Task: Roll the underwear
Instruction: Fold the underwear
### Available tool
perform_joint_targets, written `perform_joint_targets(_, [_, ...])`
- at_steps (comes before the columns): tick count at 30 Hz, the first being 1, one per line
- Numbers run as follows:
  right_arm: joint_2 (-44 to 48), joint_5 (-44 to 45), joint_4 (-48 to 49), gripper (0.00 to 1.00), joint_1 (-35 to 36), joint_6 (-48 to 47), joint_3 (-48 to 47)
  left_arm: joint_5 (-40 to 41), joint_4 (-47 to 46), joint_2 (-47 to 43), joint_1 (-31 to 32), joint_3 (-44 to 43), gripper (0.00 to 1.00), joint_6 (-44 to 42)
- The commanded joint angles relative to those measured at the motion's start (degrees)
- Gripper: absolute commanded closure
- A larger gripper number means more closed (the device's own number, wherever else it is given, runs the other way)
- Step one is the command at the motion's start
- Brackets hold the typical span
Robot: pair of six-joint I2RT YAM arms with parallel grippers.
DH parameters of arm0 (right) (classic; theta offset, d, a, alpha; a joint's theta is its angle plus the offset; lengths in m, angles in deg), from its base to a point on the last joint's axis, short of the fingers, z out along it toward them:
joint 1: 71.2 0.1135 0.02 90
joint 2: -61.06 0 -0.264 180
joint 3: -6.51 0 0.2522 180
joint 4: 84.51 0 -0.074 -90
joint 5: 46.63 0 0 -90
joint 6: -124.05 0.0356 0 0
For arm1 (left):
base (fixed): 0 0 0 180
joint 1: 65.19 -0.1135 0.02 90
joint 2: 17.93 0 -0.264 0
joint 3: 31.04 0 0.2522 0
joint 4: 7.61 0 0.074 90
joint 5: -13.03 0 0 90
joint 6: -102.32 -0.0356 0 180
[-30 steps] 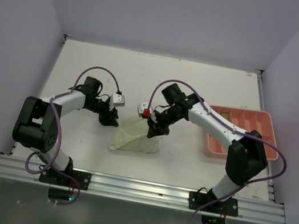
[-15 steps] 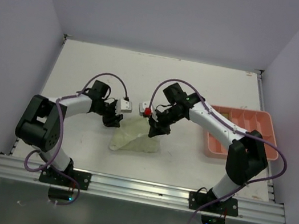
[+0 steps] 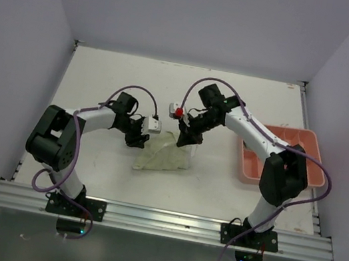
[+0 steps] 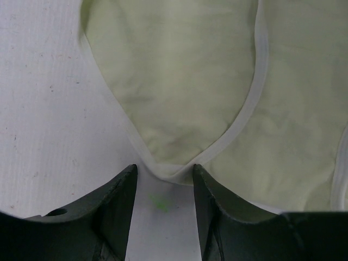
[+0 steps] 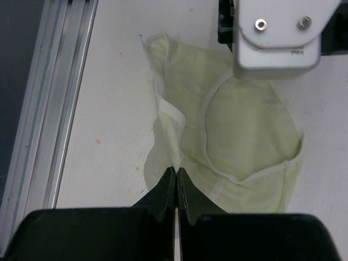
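One piece of underwear (image 3: 164, 156), pale yellow-green with white trim, lies partly spread on the white table. My left gripper (image 3: 139, 139) is at its left edge, open. In the left wrist view the fingertips of the left gripper (image 4: 163, 169) straddle a trimmed corner of the underwear (image 4: 179, 81) without closing on it. My right gripper (image 3: 185, 140) is at the cloth's far right corner. In the right wrist view that gripper (image 5: 176, 171) is shut on a gathered fold of the underwear (image 5: 244, 136), which is pulled up toward it.
A salmon-pink compartment tray (image 3: 246, 171) sits at the right side of the table, beside the right arm. The left arm's white wrist camera housing (image 5: 277, 32) shows across the cloth in the right wrist view. A metal rail (image 3: 165, 220) runs along the near edge.
My left gripper has moved down to the cloth's left edge. My right gripper has shifted back and slightly right, drawing the cloth with it.
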Motion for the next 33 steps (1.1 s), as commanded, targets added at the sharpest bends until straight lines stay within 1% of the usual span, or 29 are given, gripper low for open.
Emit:
perform_joint_targets(1, [-2.65, -3.36, -2.92, 1.0, -2.53, 0.54, -4.08, 6.48, 3.93, 3.09, -0.09, 1.24, 0.51, -2.53])
perform_joint_targets(5, [-5.38, -3.54, -4.07, 1.0, -5.6, 0.63, -6.27, 5.95, 4.63, 3.44, -0.8, 0.62, 0.51, -2.7])
perform_joint_targets(12, [-10.82, -3.54, -5.04, 1.0, -7.89, 0.45, -8.56, 5.25, 5.69, 4.06, -1.06, 0.09, 0.51, -2.62])
perform_joint_targets(19, [-18.11, -4.59, -4.86, 1.0, -11.32, 3.7, -14.18, 5.16, 5.95, 4.15, -1.15, 0.18, 0.51, -2.97])
perform_joint_targets(25, [-20.84, -4.15, -3.99, 1.0, -12.02, 3.79, -15.42, 5.16, 6.39, 4.68, -1.15, -0.08, 0.51, -2.97])
perform_joint_targets(32, [-25.94, -2.23, -1.62, 1.0, -11.94, 5.19, -16.91, 4.64, 6.39, 5.03, -1.67, -0.87, 0.5, -1.74])
perform_joint_targets(33, [-26.99, -2.48, -2.57, 1.0, -12.02, 5.37, -17.7, 4.37, 6.22, 5.03, -1.76, -0.96, 0.49, -1.48])
